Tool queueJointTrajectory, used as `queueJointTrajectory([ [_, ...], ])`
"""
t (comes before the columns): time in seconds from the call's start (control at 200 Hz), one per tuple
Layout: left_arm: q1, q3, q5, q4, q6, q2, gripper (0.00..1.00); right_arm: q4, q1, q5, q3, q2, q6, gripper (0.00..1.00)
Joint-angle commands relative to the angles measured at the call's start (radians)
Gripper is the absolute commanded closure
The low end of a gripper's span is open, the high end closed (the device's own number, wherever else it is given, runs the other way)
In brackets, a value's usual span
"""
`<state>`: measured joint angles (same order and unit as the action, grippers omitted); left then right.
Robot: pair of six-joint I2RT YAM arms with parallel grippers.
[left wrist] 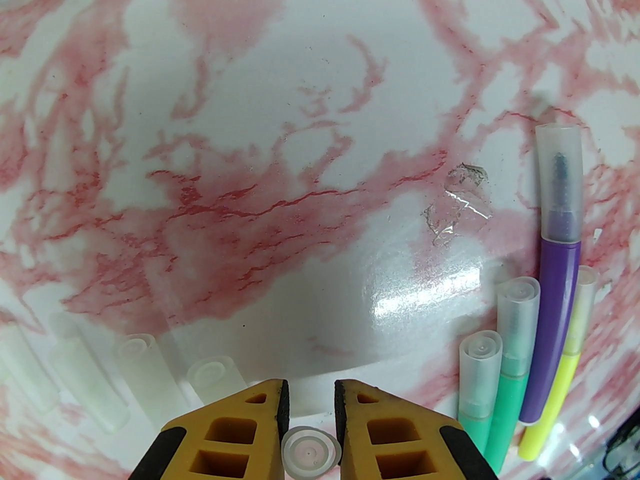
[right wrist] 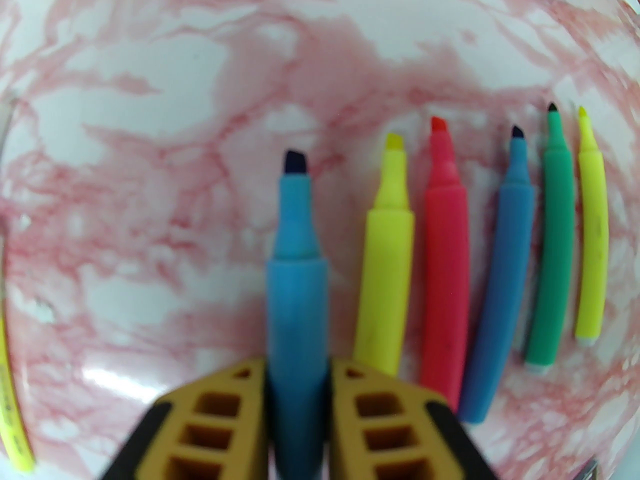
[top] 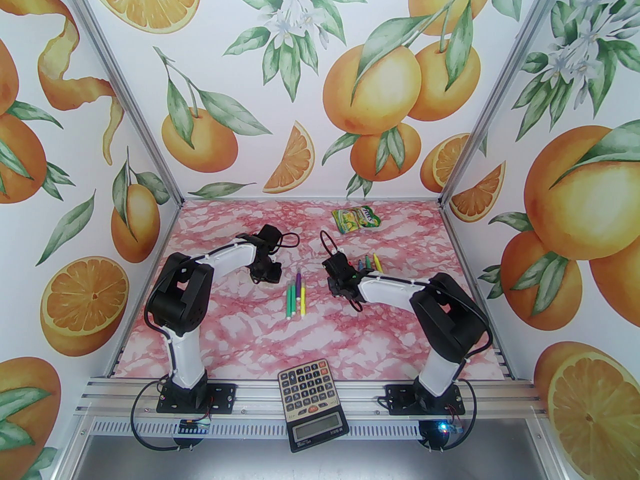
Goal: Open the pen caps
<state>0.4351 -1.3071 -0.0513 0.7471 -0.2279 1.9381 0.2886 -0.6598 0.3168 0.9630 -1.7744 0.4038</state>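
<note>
Pinching the loose pen cap [left wrist: 311, 450] at bottom centre in the left gripper [left wrist: 312, 394] and the uncapped blue pen [right wrist: 295, 248] at lower centre in the right gripper [right wrist: 298, 368], judged low, level set-down safest.

Pens [top: 296, 295] behind calculator [top: 312, 403], before packet [top: 357, 218]

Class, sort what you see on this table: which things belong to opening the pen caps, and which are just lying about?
Job: capped pens; opened pens; loose caps; clear cap in left gripper; blue pen in right gripper.
Lying about: calculator; snack packet.
</note>
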Motion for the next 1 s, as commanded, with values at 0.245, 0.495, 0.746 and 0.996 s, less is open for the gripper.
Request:
queueJointTrajectory([
  [0.245, 0.005, -0.034, 0.008, 0.01, 0.022, -0.021, 0.71, 0.044, 0.002, 0.041, 0.041, -0.003, -0.006, 0.73],
  [0.495, 0.006, -0.029, -0.008, 0.005, 0.021, -0.068, 0.69, 0.064, -0.005, 0.027, 0.045, 0.045, -0.017, 0.69],
  [0.746, -0.007, -0.009, -0.089, -0.066, 0.023, -0.162, 0.58, 0.08, -0.036, -0.091, 0.069, 0.099, -0.038, 0.61],
  [0.996, -0.069, 0.089, -0.158, -0.187, 0.003, -0.278, 0.47, 0.054, -0.092, -0.276, 0.093, 0.079, -0.03, 0.6],
])
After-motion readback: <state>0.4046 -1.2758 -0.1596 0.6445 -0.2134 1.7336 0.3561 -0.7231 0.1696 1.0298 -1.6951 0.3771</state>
